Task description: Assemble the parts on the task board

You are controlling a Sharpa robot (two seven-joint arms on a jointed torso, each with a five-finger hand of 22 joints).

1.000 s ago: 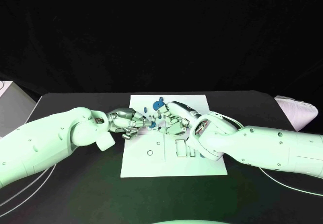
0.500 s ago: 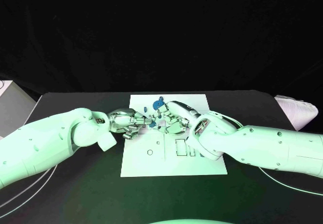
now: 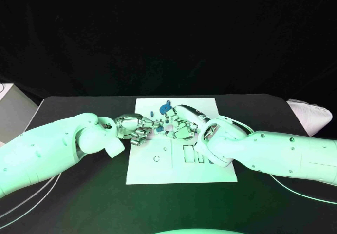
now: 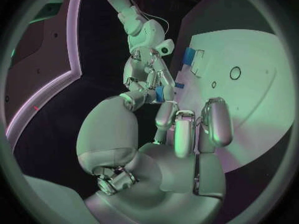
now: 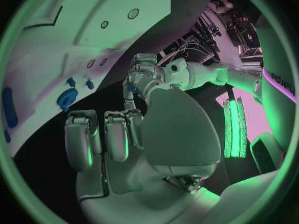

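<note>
The left hand (image 3: 133, 129) and the right hand (image 3: 179, 126) meet fingertip to fingertip over the near-left middle of the board (image 3: 211, 170). Between them sits a small blue part (image 3: 160, 128). In the left wrist view the right hand (image 4: 144, 74) shows this part (image 4: 160, 92) pinched at its fingertips, so the right hand grips it. In the same view the left hand's (image 4: 181, 149) other fingers (image 4: 216, 119) are curled in short of the part. Its thumb reaches toward the part, but whether it shares the grip or only steadies I cannot tell. The right wrist view shows the same meeting from behind the right hand (image 5: 143, 149), with the part (image 5: 129, 87) a blue speck between the fingertips.

This looks like a hand-over or a re-grip held in the air above the board. That is probably meant to turn the part to the right way round before it goes into a seat. Holding it between two hands keeps so small a piece from slipping while the grip changes.

The board lies flat in the middle of the black table (image 3: 77, 195), its cut-out slots (image 3: 188, 154) and a small round hole (image 3: 156, 159) bare on the near side. Other blue parts (image 3: 166, 108) are at the far edge of the board, just beyond the hands. The assembly seems partway done at most.
</note>
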